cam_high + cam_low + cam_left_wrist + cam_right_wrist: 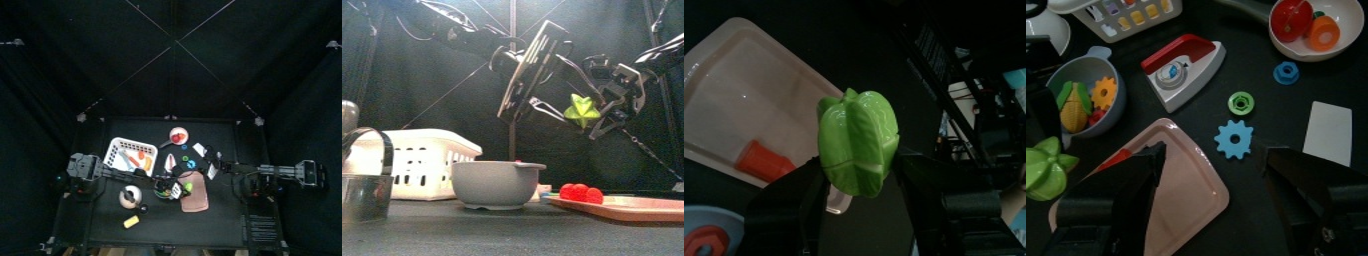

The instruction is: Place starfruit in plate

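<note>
Green starfruit (855, 140) aloft (plate (1176, 190) below)

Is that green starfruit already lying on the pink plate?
No, the starfruit is held up in the air by the left gripper, well above the pink plate.

Two black arms are being shown, built of matte black segments with angular brackets. The right arm (283, 172) is being seen at the right of the top view as a chain of blocky dark grey joints. The left gripper (851, 205) is being formed of two broad black jaws with the green starfruit between them. The right gripper (1213, 215) is being formed of two wide, flat black jaws. Thin black cables are being trailed along the upper links in the front view.
</note>
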`<action>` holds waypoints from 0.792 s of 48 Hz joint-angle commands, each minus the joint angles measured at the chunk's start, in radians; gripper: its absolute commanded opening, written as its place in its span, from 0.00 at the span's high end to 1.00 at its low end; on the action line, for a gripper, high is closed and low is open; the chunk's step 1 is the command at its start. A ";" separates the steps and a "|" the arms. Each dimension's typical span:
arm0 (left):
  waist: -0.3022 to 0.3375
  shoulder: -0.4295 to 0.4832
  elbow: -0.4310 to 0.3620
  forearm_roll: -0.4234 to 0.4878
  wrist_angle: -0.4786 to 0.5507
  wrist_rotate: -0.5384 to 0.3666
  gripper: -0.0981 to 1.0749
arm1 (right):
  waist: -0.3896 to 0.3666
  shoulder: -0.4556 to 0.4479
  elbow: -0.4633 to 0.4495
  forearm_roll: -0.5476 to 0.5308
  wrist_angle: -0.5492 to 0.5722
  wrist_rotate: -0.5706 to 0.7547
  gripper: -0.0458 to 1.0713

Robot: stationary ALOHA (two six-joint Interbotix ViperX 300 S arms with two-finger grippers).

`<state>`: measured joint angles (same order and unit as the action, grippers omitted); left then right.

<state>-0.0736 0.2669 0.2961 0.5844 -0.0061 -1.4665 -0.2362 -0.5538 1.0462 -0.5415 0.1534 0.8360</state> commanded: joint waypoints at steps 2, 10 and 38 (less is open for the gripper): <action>0.011 -0.002 -0.041 0.000 -0.009 0.003 0.28 | -0.002 -0.012 -0.009 0.000 -0.009 0.002 0.08; 0.026 0.012 -0.049 -0.034 -0.012 0.006 0.25 | -0.002 -0.011 -0.011 0.002 -0.009 0.002 0.08; 0.040 0.008 -0.054 -0.041 -0.023 0.011 0.05 | -0.002 -0.011 -0.008 0.000 -0.009 0.000 0.08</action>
<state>-0.0414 0.3129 0.2700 0.5369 -0.0215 -1.4588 -0.2378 -0.5553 1.0477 -0.5400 0.1519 0.8360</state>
